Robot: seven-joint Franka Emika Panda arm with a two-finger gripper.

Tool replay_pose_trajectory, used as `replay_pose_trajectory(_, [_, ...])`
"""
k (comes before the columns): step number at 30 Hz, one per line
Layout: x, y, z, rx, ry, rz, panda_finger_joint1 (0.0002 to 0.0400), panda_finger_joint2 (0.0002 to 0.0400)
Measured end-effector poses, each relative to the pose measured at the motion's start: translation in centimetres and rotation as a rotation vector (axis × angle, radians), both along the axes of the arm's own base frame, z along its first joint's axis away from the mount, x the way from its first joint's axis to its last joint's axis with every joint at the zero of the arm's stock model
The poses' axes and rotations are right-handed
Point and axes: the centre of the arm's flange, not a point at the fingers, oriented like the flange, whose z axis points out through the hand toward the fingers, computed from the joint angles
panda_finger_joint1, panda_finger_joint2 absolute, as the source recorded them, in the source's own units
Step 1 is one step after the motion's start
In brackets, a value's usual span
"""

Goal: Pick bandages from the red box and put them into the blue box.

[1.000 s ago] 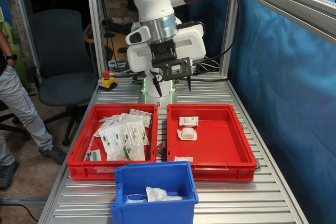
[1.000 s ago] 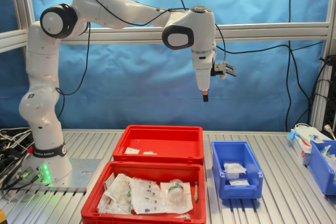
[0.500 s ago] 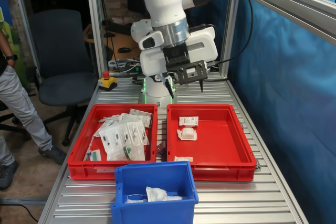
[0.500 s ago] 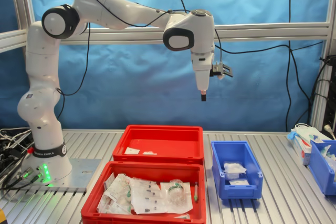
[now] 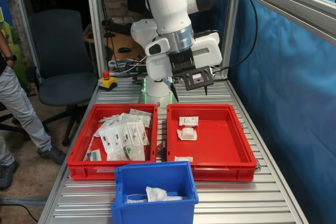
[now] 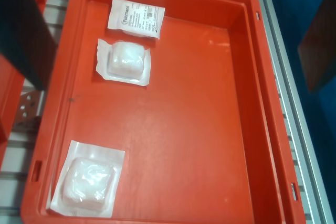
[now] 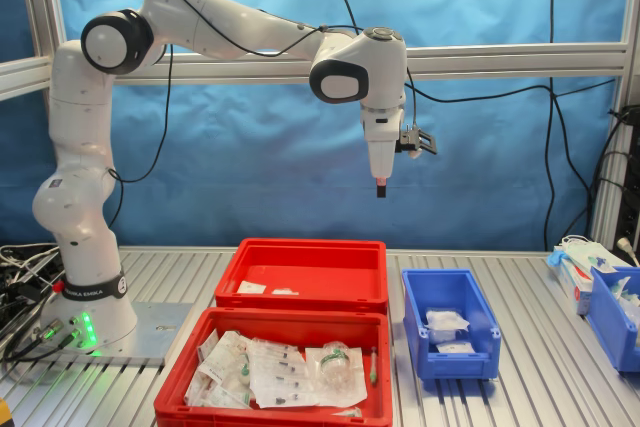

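1. Three bandages lie in the red box [image 5: 226, 145], all toward the side nearest the twin red tray [image 5: 81, 156] of flat packets: a flat printed packet [image 6: 136, 17], a padded pack [image 6: 124, 61] just beside it, and a second padded pack [image 6: 86, 178] well apart, in a corner.
2. Handling, my guess: light, soft, squashy under crinkly film; slippery at the flat sealed margins. Best pinched across the raised pad in the middle, not the rim.
3. Blue box [image 5: 155, 192] already holds white packs.
4. Gripper [image 5: 189, 88] hangs high above the red box, fingers spread wide in the wrist view, holding nothing, touching nothing.
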Motion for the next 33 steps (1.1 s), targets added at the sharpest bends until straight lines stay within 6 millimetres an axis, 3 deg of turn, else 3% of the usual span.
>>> replay_pose_trajectory(33, [0.0, -1.2, -0.1, -0.042, 0.0, 0.002, 0.04, 0.04])
